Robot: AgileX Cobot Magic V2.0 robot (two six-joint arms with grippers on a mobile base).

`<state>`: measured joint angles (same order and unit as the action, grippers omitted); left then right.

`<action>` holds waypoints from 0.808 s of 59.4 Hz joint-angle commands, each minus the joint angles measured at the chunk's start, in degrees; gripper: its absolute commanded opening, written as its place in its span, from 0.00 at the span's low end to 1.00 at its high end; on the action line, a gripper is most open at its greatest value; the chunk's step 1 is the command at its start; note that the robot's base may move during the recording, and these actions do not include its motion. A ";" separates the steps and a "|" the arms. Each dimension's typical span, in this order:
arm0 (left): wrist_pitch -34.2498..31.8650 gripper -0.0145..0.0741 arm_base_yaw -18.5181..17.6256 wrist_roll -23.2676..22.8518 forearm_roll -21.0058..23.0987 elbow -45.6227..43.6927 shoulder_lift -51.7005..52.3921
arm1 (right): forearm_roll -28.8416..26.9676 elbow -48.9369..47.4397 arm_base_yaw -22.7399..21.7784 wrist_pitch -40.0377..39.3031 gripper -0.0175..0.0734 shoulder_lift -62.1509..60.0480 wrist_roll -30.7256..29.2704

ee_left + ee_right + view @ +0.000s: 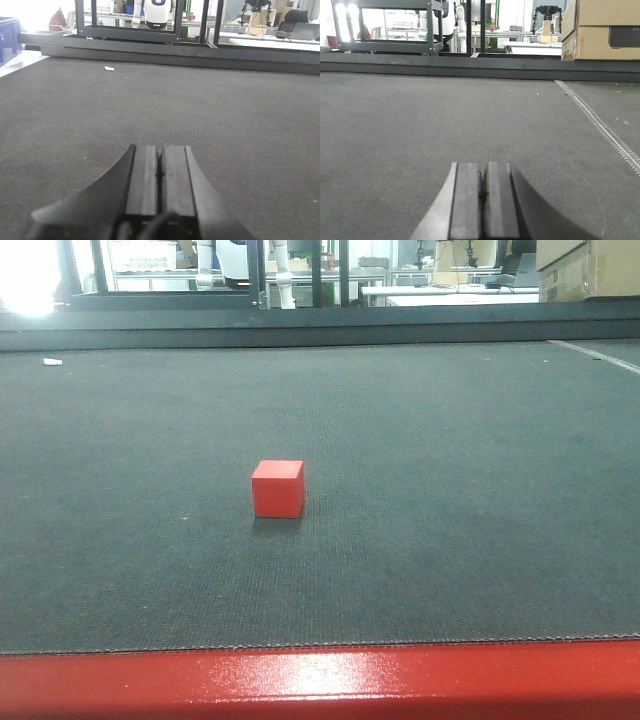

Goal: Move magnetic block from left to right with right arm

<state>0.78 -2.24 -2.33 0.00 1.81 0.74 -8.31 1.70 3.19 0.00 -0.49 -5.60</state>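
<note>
Front-facing view: magnetic block [278, 489] on mat [470, 440]; left gripper [160, 150], right gripper [483, 167] closed (jaws together).

The left gripper [161, 150] was seen as matte black, with two flat, rectangular fingers [144, 180] flanked outside the jaws by curved shells [100, 200]. Behind the jaws, a looped dark cable [155, 222] was visible. The right gripper [483, 167] was shaped alike, though greyer.

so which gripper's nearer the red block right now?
Cannot tell. The magnetic block sits on the mat with neither gripper beside it. The left gripper and right gripper are shut, and neither wrist view shows the block.
</note>
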 commanded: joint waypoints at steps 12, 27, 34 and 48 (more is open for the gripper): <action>-5.06 0.03 0.20 -0.38 0.00 0.51 0.84 | 0.38 -0.24 -0.24 -5.38 0.27 -1.17 -0.02; -5.06 0.03 0.20 -0.38 0.00 0.51 0.84 | 0.38 -0.24 -0.24 -5.38 0.27 -1.17 -0.02; -5.06 0.03 0.20 -0.38 0.00 0.51 0.84 | 0.38 -0.24 -0.24 -5.17 0.27 -1.17 -0.02; -5.06 0.03 0.20 -0.38 0.00 0.51 0.84 | 0.38 -0.24 -0.31 -6.87 0.27 -1.17 -0.02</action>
<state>0.78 -2.24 -2.33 0.00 1.81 0.74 -8.31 1.70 3.19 -0.66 -0.49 -5.60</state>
